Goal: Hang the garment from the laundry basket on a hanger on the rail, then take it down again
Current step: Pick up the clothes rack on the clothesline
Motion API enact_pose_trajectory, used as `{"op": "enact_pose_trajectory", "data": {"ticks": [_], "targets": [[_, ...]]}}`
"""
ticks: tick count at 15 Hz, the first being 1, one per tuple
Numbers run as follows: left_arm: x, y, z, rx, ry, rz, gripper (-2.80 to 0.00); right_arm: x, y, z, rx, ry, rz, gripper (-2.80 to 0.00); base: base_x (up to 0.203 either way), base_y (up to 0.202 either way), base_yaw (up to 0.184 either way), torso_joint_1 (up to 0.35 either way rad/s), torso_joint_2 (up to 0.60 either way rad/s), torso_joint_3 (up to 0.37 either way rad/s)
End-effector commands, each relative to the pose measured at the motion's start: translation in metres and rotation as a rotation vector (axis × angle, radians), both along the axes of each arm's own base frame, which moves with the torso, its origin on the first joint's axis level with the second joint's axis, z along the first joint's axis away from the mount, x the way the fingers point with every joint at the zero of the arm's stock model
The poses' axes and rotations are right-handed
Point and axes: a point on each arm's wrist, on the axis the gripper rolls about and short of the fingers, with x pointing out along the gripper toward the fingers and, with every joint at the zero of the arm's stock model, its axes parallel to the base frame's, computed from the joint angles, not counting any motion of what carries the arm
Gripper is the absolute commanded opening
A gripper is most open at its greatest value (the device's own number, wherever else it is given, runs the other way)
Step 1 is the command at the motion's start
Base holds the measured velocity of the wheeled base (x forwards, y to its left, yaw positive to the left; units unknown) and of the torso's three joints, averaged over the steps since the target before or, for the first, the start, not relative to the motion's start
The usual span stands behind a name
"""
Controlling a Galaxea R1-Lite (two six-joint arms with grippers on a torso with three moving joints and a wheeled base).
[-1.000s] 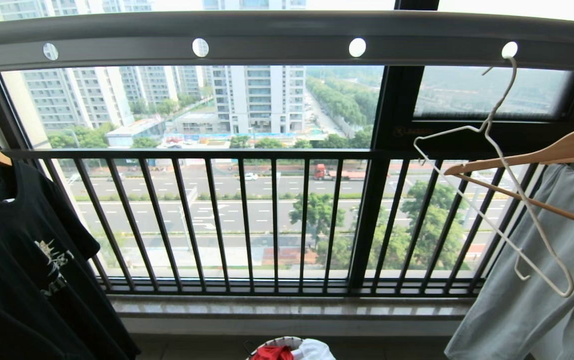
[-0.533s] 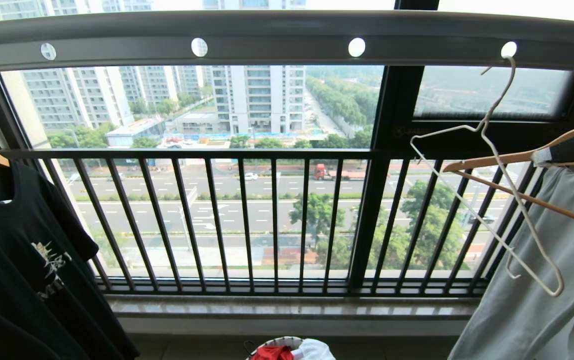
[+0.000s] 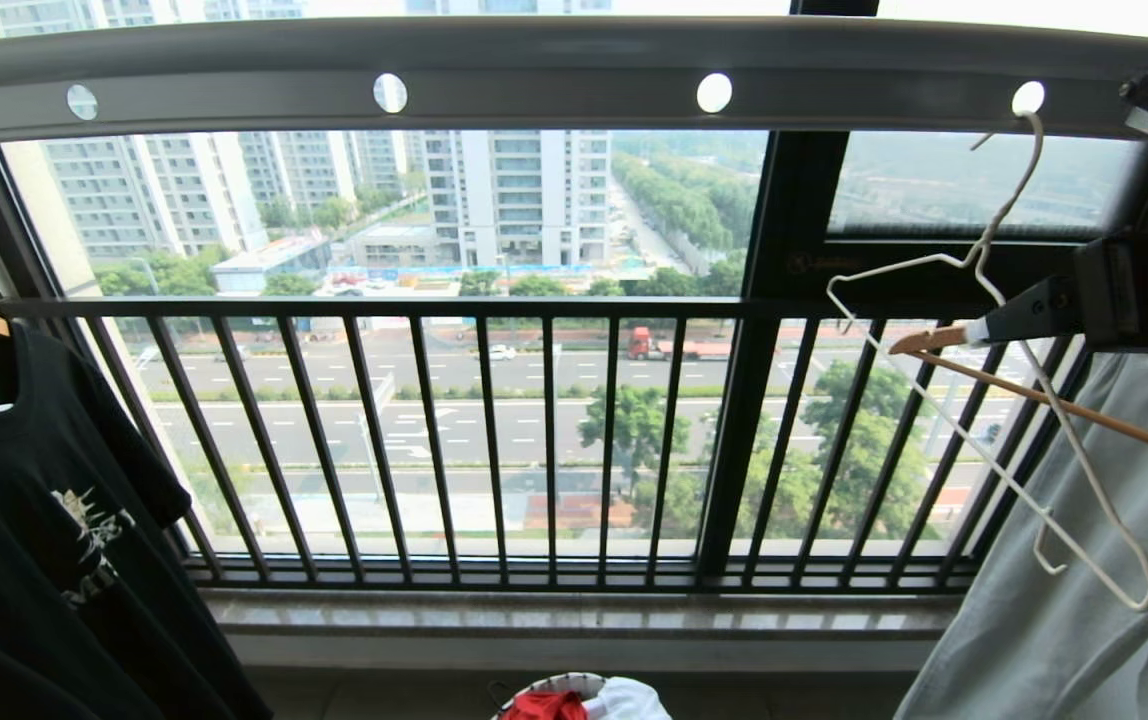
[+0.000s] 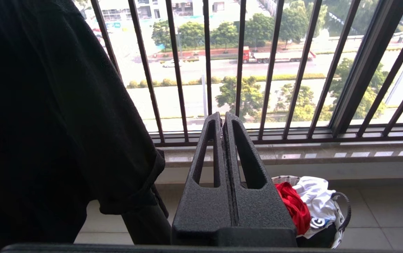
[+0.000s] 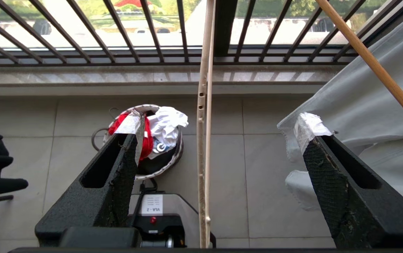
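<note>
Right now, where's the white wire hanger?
The white wire hanger hangs on the right of the head view, hooked in the rail's rightmost hole, between the open right gripper's fingers.

black textured end effector (image 5: 219,140); white-taped fingertips (image 5: 308,128)

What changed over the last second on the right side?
The right gripper came into the head view from the right edge, beside the wooden hanger, its jaws now wide on either side of the white wire hanger, gripping nothing. That hanger swung slightly. Left gripper, rail and laundry basket unchanged.
</note>
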Motion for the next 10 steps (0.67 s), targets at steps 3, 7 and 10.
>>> {"op": "enact_pose_trajectory", "data": {"ticks": [3,7,10], "targets": [[0.000,0.000,0.000,0.000,0.001,-0.001,-2.80,0.014,0.006,-0.018,-0.037,0.058,-0.017,0.00,0.000,0.000,0.000,0.000,0.00,0.000],[0.000,0.000,0.000,0.000,0.001,0.001,-2.80,0.022,0.009,-0.034,-0.051,0.054,-0.031,0.00,0.000,0.000,0.000,0.000,0.00,0.000],[0.000,0.000,0.000,0.000,0.001,0.001,-2.80,0.022,0.009,-0.036,-0.057,0.058,-0.037,0.00,0.000,0.000,0.000,0.000,0.00,0.000]]}}
